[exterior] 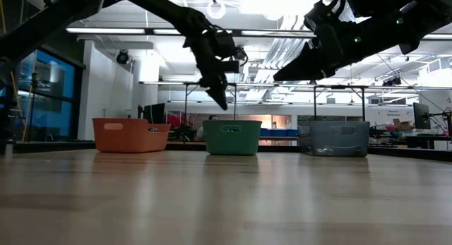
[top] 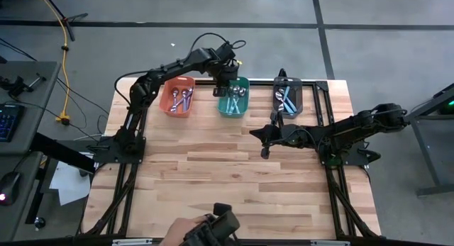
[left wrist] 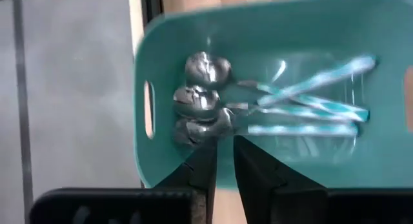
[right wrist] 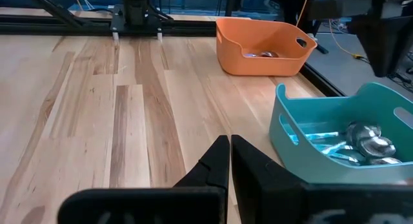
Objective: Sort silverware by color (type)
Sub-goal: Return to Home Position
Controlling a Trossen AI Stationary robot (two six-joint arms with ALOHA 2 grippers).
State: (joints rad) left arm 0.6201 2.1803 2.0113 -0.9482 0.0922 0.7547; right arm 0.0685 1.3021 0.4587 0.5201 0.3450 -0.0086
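Teal bin (left wrist: pixel 168 30) holds four spoons (left wrist: pixel 206 98) by my count; my left pincer (left wrist: pixel 224 145) hovers above, barely parted, empty; right pincer (right wrist: pixel 230 140) closed, empty.

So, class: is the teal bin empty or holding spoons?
Holding spoons: the left wrist view shows four teal-handled spoons lying inside the teal bin.

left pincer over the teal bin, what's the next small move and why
Probably lift the left pincer straight up and back off: it holds nothing, the spoons lie in the teal bin below, and no spoon shows on the table.
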